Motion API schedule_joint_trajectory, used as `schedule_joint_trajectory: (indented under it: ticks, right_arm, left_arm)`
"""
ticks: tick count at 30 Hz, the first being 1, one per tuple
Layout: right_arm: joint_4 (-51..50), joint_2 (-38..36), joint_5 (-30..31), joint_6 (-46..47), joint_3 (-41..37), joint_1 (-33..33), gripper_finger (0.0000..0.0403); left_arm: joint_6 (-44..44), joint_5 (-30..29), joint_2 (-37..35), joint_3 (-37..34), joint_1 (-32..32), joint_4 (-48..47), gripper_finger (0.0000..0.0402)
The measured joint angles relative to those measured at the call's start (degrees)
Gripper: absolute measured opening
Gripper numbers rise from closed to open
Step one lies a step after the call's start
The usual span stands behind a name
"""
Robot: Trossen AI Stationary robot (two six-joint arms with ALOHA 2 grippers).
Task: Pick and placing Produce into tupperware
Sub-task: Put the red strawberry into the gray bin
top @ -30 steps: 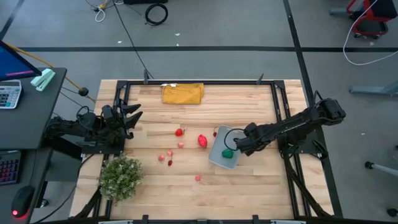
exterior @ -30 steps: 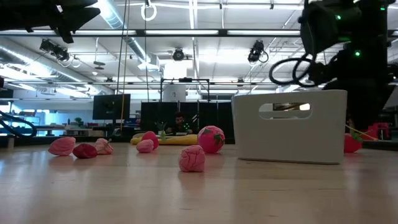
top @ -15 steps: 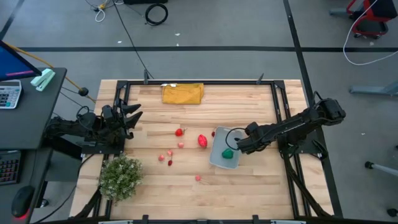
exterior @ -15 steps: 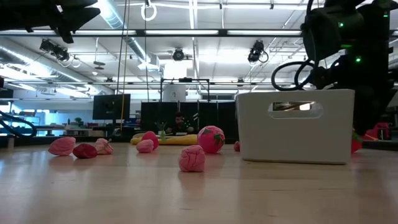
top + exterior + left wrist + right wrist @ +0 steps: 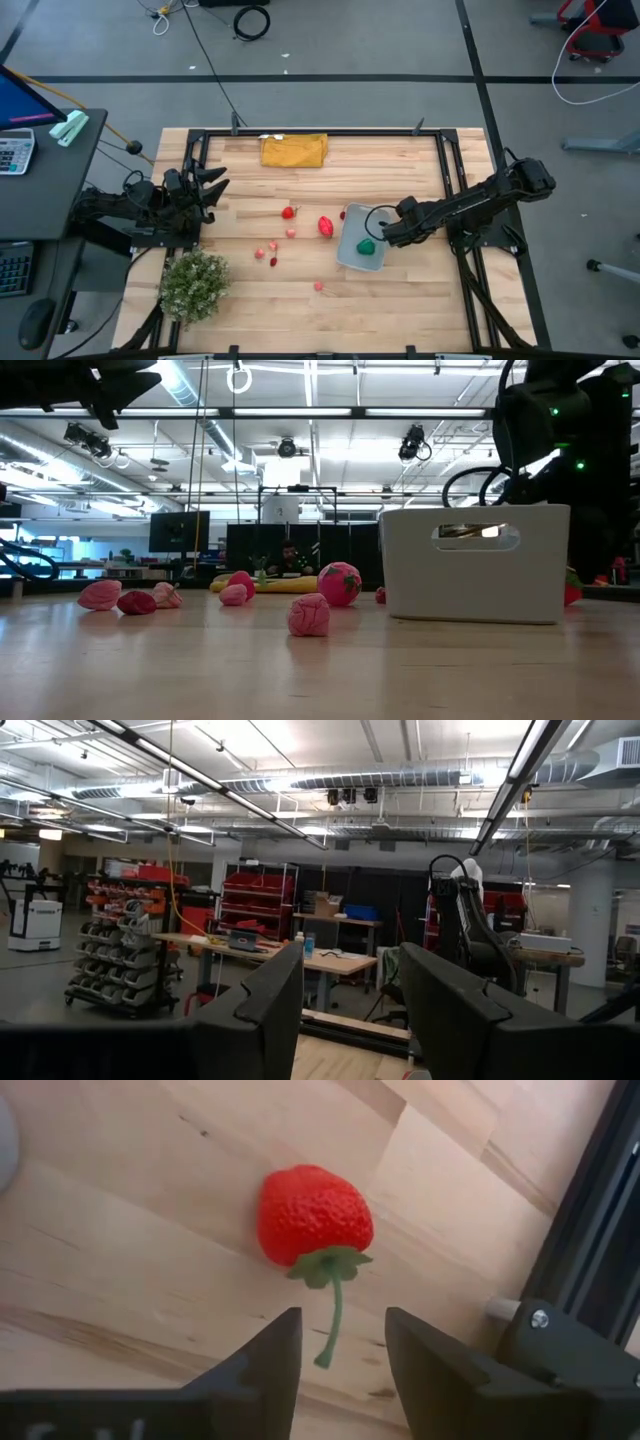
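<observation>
The light wooden slatted table point(image 5: 400, 300) with its black frame takes up most of the high view. On it, a bushy pale-green plant point(image 5: 193, 284) sits at the front left corner and a mustard-yellow folded cloth point(image 5: 293, 150) lies at the back edge, both well apart from the action.

The pale blue-grey shallow plastic tupperware point(image 5: 352, 240) sits right of centre with one green toy piece point(image 5: 366, 246) inside. The right gripper point(image 5: 386, 234) hangs right at the container's right edge, fingers parted a little and holding nothing. Its wrist view looks straight at a red toy strawberry with a green stem point(image 5: 314, 1218) lying on bare wood just ahead of the fingertips, not touching.

The left gripper point(image 5: 215, 183) is parked at the left edge, raised, fingers apart and empty.

The small red and pink toy produce pieces point(image 5: 326, 226) are scattered left of the tupperware, nothing blocking them.
</observation>
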Motion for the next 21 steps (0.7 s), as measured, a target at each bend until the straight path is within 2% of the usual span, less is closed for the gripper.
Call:
schedule_joint_trajectory:
  ticks: [10,21]
  right_arm:
    - [0.6,0.0,1.6,0.0,0.0,0.0,0.0114]
    - [0.6,0.0,0.1,-0.6,0.0,0.0,0.0008]
  left_arm:
    - [0.0,0.0,0.0,0.0,0.0,0.0,0.0172]
    - [0.0,0.0,0.0,0.0,0.0,0.0,0.0172]
